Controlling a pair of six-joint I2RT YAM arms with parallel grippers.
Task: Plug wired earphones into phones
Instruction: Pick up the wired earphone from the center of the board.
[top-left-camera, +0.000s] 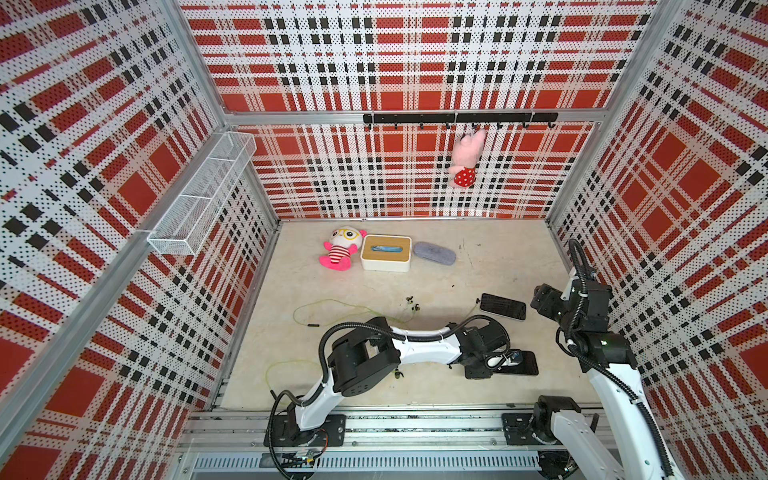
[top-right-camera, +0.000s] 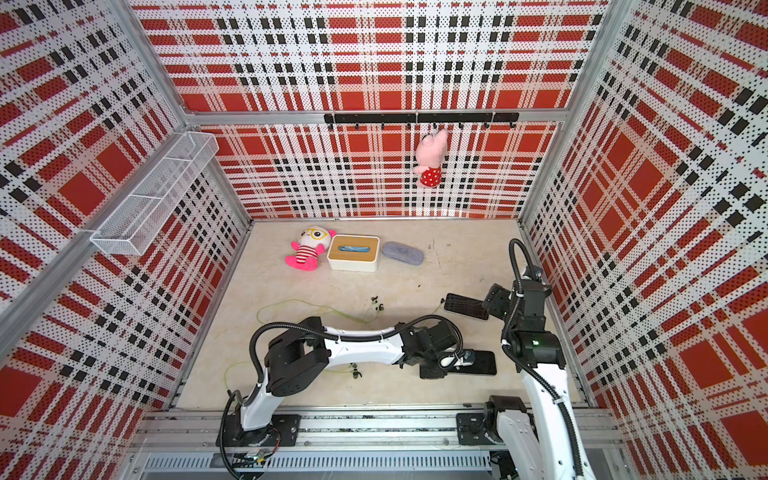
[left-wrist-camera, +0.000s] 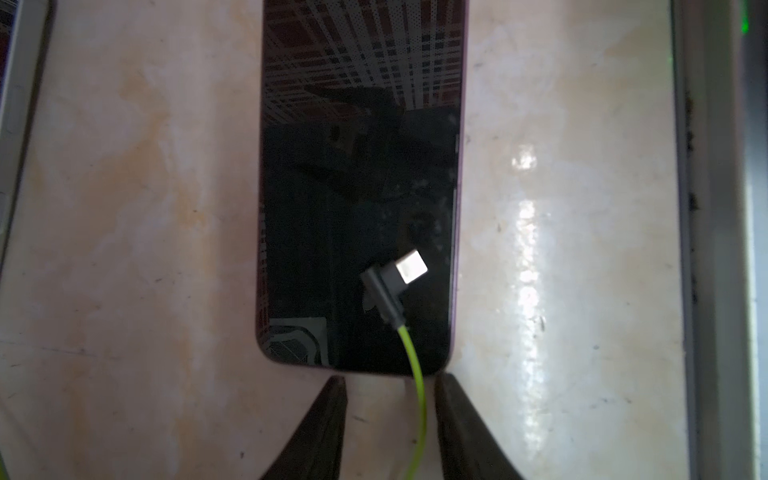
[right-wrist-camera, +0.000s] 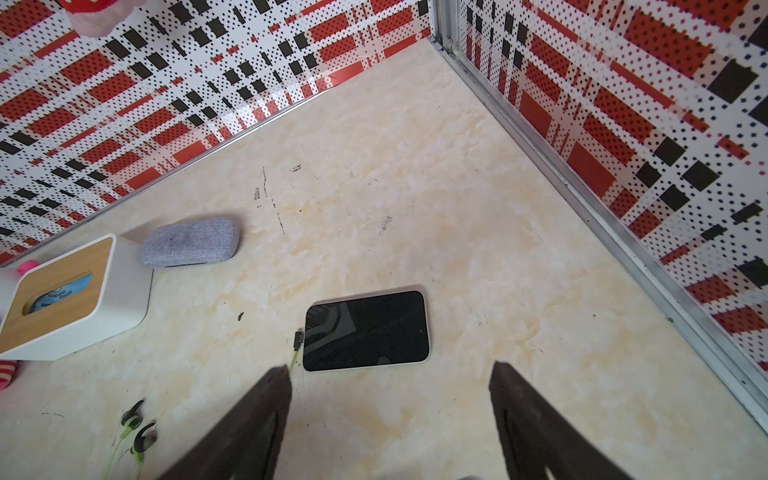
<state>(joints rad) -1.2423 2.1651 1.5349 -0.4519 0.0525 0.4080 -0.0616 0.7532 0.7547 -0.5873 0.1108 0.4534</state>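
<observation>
Earphone plug lies on the near phone; cable limp, so we'd pinch the stiff plug; left tool, right tool spread, seemingly empty.

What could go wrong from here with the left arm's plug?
1. The plug lies on the near phone's screen, not in a port, and the left gripper straddles only the thin cable; gripped there, the plug may swing.
2. The near phone lies loose on the table; a push could slide it.
3. The open right gripper hovers by the far phone; it might knock the second plug at its edge.
</observation>
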